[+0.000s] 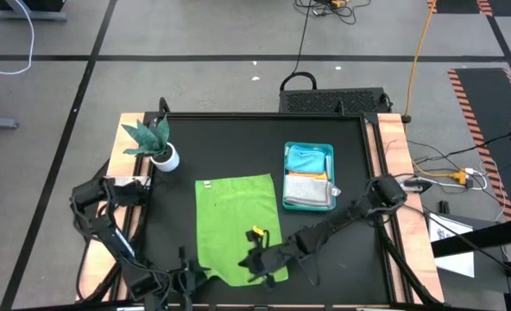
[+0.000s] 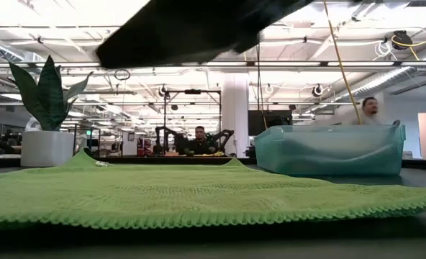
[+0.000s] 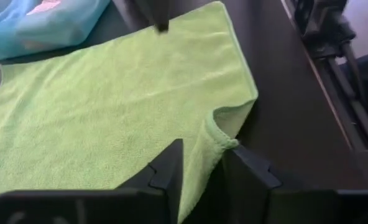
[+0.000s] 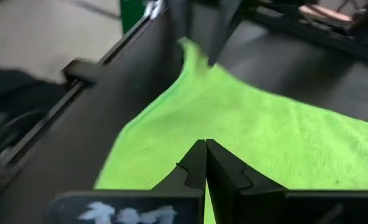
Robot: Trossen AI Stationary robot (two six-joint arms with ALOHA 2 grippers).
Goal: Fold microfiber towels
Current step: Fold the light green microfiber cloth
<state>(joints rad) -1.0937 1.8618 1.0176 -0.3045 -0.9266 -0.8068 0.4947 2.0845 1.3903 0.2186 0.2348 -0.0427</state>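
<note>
A lime green towel (image 1: 238, 220) lies spread flat on the black table; it also shows in the low view (image 2: 198, 194). My left gripper (image 1: 191, 278) is at the towel's near left corner, its fingers closed in on the cloth (image 3: 206, 155). My right gripper (image 1: 255, 259) hangs shut above the towel's near edge, toward the right. In its wrist view the shut fingertips (image 4: 206, 149) have nothing between them and stand clear of the towel (image 4: 265, 143). My left gripper has the towel's left edge (image 3: 224, 140), right by the near left corner, between its two fingers. They come in slanting down from the table's near left side. The hem is puckered up into a small fold there, and the rest of the towel lies flat.
A teal tray (image 1: 331, 177) at the right holds a folded pale blue towel (image 1: 305, 160) and a white-grey one (image 1: 307, 192). A potted plant (image 1: 156, 145) stands at the far left. A person sits in the room beyond (image 2: 370, 108).
</note>
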